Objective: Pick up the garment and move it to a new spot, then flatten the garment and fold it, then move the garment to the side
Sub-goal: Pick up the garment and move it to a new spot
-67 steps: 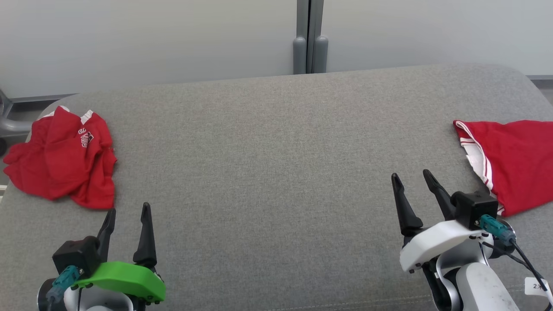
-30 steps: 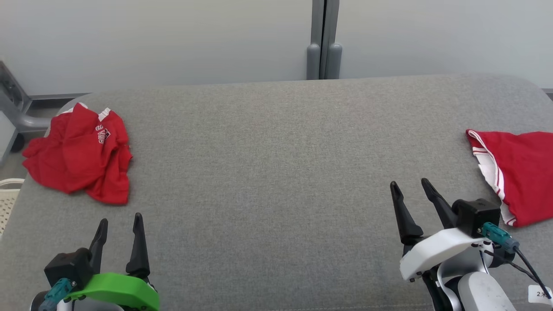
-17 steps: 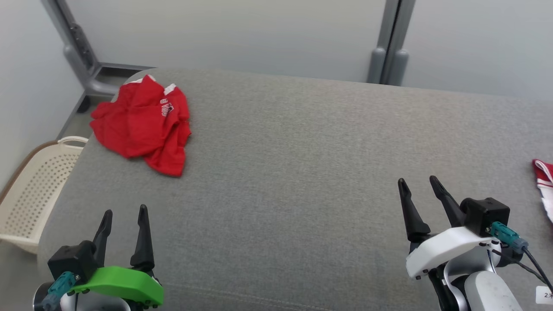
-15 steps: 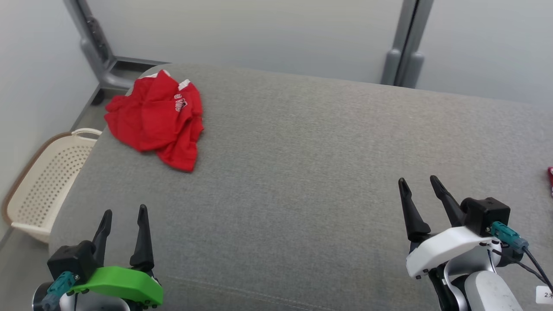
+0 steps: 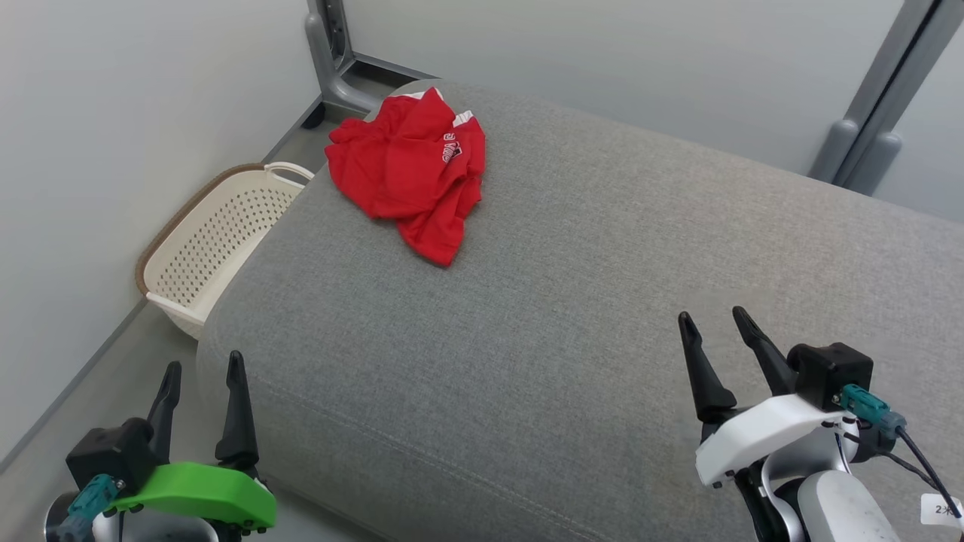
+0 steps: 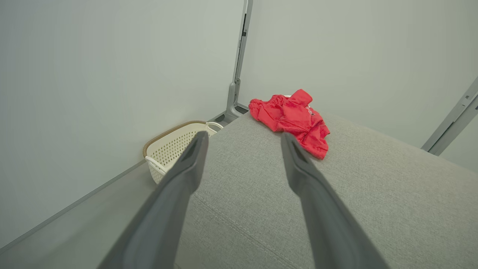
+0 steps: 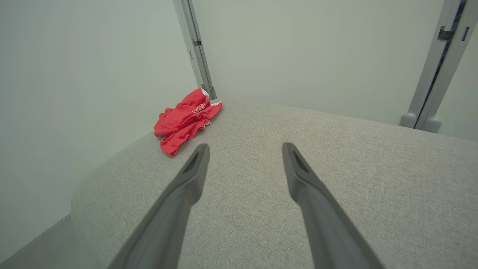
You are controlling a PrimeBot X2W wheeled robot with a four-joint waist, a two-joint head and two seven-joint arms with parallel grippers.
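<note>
A crumpled red garment (image 5: 410, 169) with white trim and lettering lies at the far left end of the grey cushioned surface (image 5: 572, 301). The left wrist view has the garment (image 6: 293, 119) ahead beyond the fingers; the right wrist view has the garment (image 7: 185, 119) far off to the left. My left gripper (image 5: 202, 365) hangs open at the lower left, past the cushion's near edge and above the floor, holding nothing. Over the cushion at the lower right my right gripper (image 5: 712, 316) is open and empty too.
A cream perforated basket (image 5: 215, 241) stands on the floor against the cushion's left end, next to the pale wall. A grey metal post (image 5: 327, 53) rises behind the garment, another post (image 5: 874, 128) at the far right.
The camera has swung left: the crumpled garment shifted toward the picture's middle, the basket came into view, and the second red garment at the right left the picture. Both grippers stay open.
</note>
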